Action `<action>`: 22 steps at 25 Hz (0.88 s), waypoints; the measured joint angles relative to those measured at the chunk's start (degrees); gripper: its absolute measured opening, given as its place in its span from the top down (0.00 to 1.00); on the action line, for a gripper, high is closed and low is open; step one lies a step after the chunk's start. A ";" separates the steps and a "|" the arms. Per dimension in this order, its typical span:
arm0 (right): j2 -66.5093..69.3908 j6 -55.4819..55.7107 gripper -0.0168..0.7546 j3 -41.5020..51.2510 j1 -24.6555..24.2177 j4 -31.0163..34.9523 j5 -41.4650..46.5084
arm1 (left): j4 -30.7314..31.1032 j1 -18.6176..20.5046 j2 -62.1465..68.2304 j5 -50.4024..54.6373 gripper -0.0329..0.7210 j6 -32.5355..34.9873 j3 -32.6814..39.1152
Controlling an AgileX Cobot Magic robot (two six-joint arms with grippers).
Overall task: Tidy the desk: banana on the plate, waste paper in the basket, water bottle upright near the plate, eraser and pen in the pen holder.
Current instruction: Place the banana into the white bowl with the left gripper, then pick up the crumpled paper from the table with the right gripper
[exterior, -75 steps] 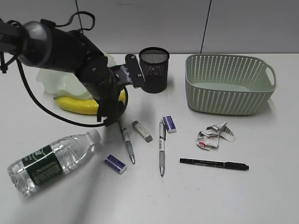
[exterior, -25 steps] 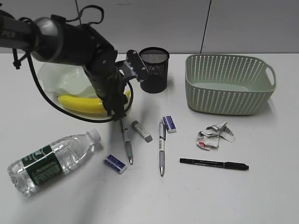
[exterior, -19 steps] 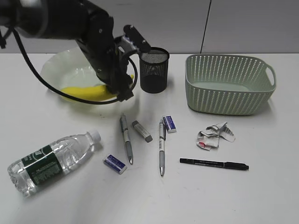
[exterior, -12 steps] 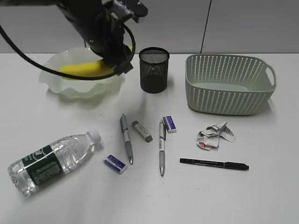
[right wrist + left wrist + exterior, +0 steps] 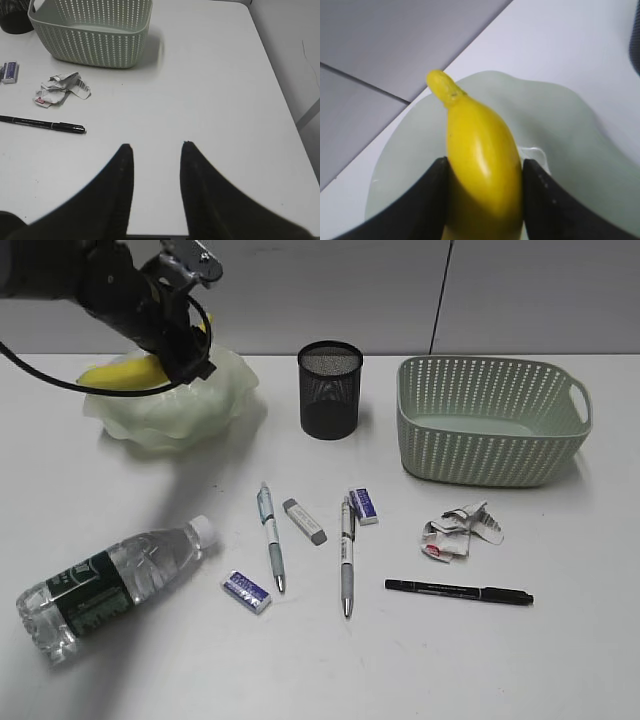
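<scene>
My left gripper (image 5: 482, 170) is shut on the yellow banana (image 5: 480, 150) and holds it above the pale green plate (image 5: 570, 130); both also show in the exterior view, banana (image 5: 118, 373), plate (image 5: 200, 405). My right gripper (image 5: 156, 147) is open and empty over bare desk. The water bottle (image 5: 110, 585) lies on its side at front left. The black mesh pen holder (image 5: 329, 390) stands mid-back. The green basket (image 5: 490, 420) is at the right. The waste paper (image 5: 458, 530) lies in front of it. Two grey pens (image 5: 270, 548), a black pen (image 5: 458, 591) and three erasers (image 5: 246, 591) lie on the desk.
The white desk (image 5: 560, 640) has its right edge close to my right gripper in the right wrist view (image 5: 280, 100). A grey wall runs behind the desk. The basket (image 5: 92, 30), waste paper (image 5: 60, 89) and black pen (image 5: 42, 124) show there too.
My left gripper has lifted the banana from the desk in front of the plate and carried it up and back left over the plate. The plate shifted slightly. Other things have not moved.
</scene>
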 joint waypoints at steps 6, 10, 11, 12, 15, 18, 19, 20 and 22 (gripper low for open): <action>0.00 0.00 0.63 0.00 0.00 0.00 0.00 | -0.26 0.90 2.37 -5.21 0.46 -0.02 0.00; 0.00 0.00 0.63 0.00 0.00 0.00 0.00 | -0.36 0.85 1.85 -4.77 0.26 -0.02 0.00; 0.00 0.00 0.63 0.00 0.00 0.00 0.00 | -0.36 0.85 1.42 -3.57 0.25 -0.02 0.00; 0.00 0.00 0.63 0.00 0.00 0.00 0.00 | -0.36 0.85 0.53 -2.31 0.25 -0.02 0.00; 0.00 0.00 0.63 0.00 0.00 0.00 0.00 | -0.68 0.84 -3.78 3.88 0.29 -0.93 0.00; 0.00 0.00 0.63 0.00 0.00 0.00 0.00 | -2.03 0.84 -10.29 11.64 0.36 -3.99 0.00; 0.00 0.00 0.63 0.00 0.00 0.00 0.00 | -2.43 0.95 -12.93 14.21 0.37 -4.87 0.00; 0.00 0.00 0.63 0.00 0.00 0.00 0.00 | -2.73 1.01 -15.69 17.40 0.39 -6.00 0.00; 0.00 0.00 0.63 0.00 0.00 0.00 0.00 | -3.07 1.14 -20.95 23.86 0.40 -8.80 0.00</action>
